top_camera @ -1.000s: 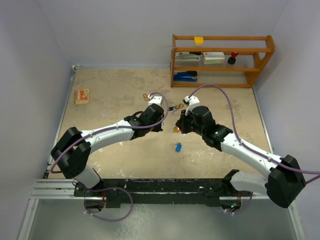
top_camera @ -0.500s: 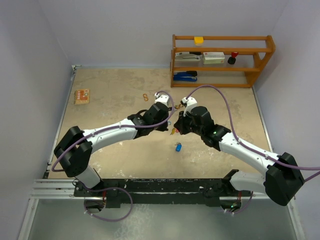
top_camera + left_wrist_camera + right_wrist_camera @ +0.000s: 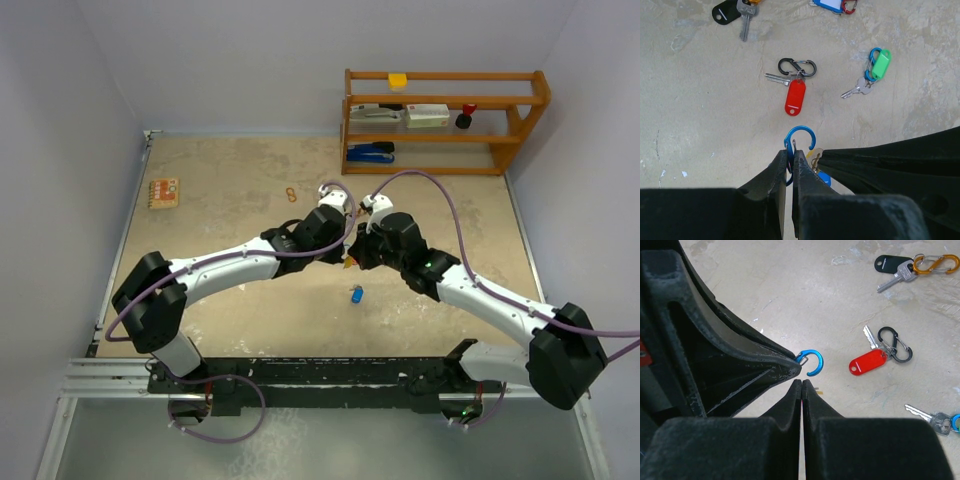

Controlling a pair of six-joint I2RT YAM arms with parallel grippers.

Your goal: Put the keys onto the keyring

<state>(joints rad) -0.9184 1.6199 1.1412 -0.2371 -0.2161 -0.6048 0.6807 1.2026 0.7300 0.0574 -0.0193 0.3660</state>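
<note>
My left gripper (image 3: 791,154) is shut on a blue carabiner keyring (image 3: 801,136), whose open hook sticks out past the fingertips. My right gripper (image 3: 803,383) is shut on a small yellow-headed key (image 3: 815,153), mostly hidden; only a sliver (image 3: 818,391) shows by its tips. The two grippers meet tip to tip mid-table (image 3: 347,256), with the key just right of the hook (image 3: 812,362). A blue-headed key (image 3: 355,294) lies on the table below them.
On the table lie a red tag with a key on a black clip (image 3: 795,95), a green tag on a blue clip (image 3: 879,65) and a black tag with an orange clip (image 3: 890,262). A wooden shelf (image 3: 445,120) stands far right, a small notebook (image 3: 163,192) far left.
My left arm has moved right and brought the blue carabiner up to the right gripper's tips. The right gripper has shifted slightly left toward it.
</note>
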